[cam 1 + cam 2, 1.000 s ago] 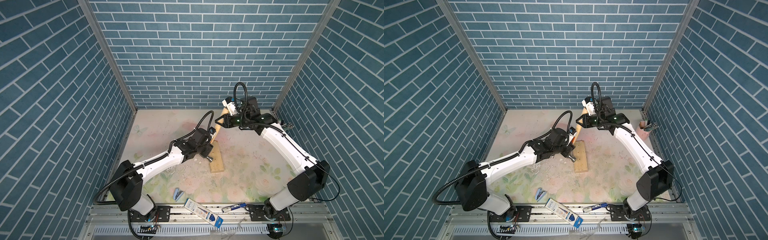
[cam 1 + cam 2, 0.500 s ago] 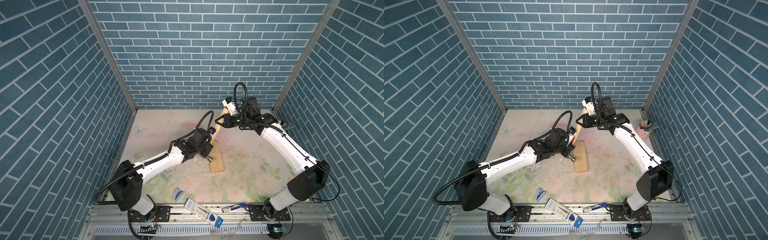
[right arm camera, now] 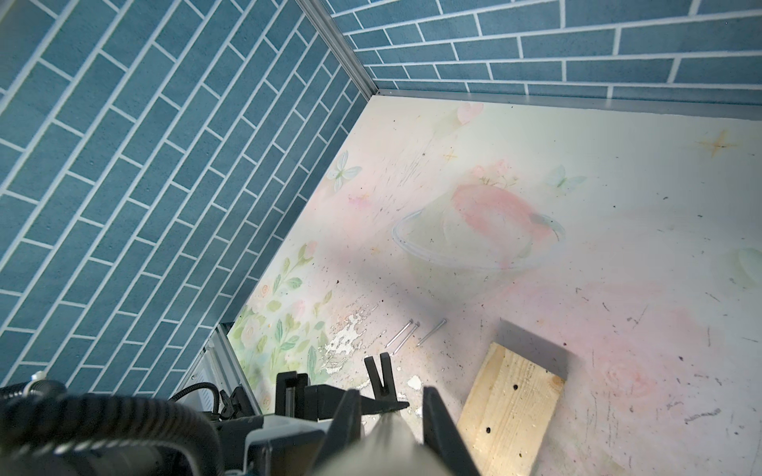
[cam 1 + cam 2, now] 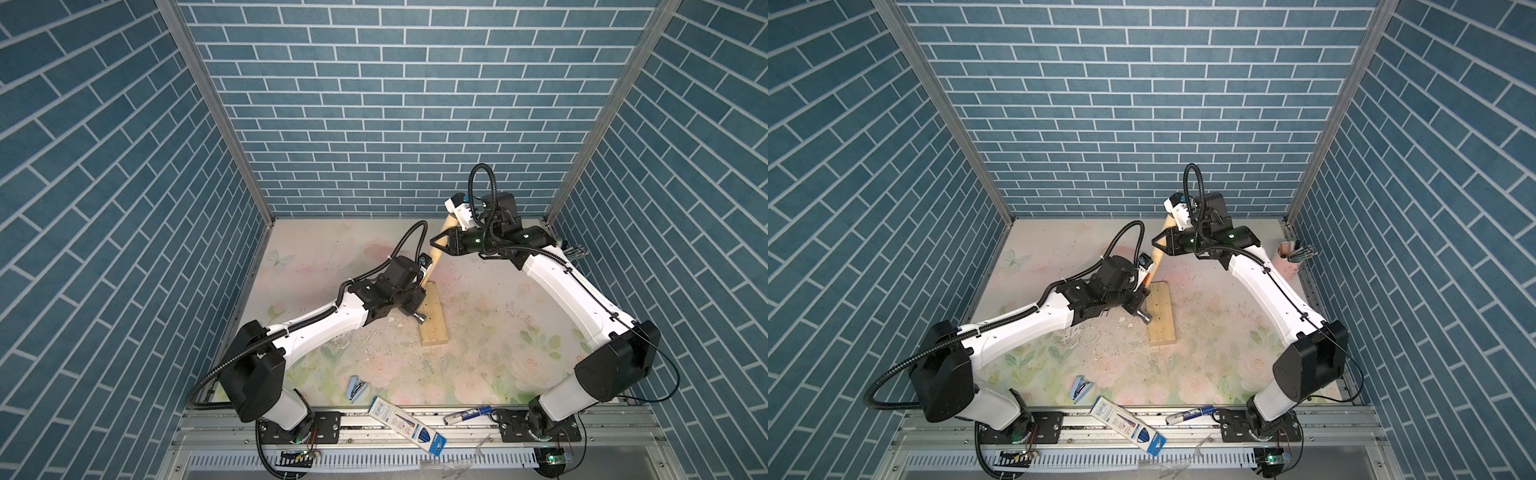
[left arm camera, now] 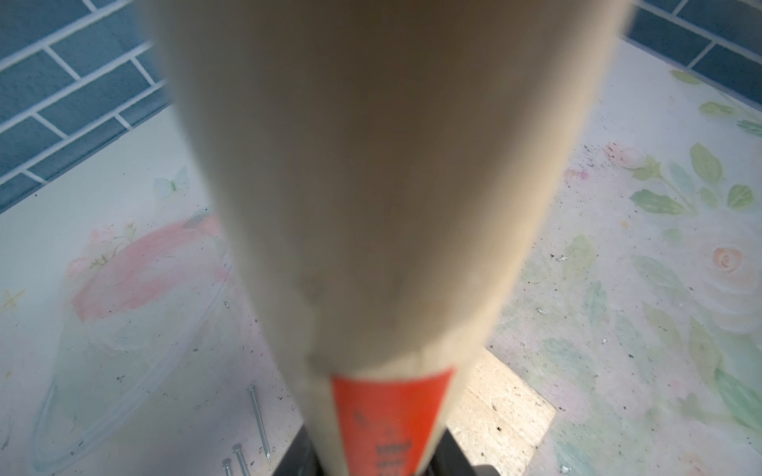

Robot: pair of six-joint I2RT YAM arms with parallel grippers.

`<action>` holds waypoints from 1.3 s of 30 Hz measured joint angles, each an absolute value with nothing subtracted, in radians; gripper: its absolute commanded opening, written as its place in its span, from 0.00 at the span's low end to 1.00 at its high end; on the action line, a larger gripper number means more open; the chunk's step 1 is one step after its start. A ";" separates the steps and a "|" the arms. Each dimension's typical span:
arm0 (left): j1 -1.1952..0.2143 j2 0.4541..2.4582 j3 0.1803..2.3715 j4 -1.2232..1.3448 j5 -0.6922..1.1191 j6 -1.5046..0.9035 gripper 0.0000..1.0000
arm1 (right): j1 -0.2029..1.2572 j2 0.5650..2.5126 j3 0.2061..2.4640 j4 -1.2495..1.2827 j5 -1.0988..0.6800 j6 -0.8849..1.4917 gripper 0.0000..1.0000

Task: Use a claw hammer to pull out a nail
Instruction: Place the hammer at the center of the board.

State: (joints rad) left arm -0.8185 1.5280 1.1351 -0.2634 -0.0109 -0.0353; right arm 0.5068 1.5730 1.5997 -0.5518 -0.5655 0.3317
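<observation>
Wood-handled hammer [image 4: 433, 259] stands slanted, head at the board's [image 4: 434, 328] edge, right claw [image 4: 437, 243] clenched on the upper handle, left claw [image 4: 413, 306] at the neck, grip indeterminate; levering stage, apparently; next requires seating the fork under a nail.

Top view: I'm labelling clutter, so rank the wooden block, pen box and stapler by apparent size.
1. Pen box and wooden block: about alike, box longer, block wider; unranked.
2. Stapler, clearly smallest.

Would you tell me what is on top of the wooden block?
The wooden block shows small holes on top; the claw hammer leans over its far end. The left gripper covers that edge, so any nail there is hidden.
</observation>
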 measured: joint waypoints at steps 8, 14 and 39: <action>-0.818 1.528 1.135 -0.262 -0.009 -0.038 0.10 | 0.506 1.573 1.600 -0.551 -0.569 0.330 0.00; -0.818 1.528 1.135 -0.261 -0.006 -0.039 0.00 | 0.505 1.573 1.600 -0.551 -0.573 0.324 0.00; -0.811 1.505 1.112 -0.272 -0.002 -0.054 0.00 | 0.503 1.579 1.617 -0.537 -0.645 0.392 0.55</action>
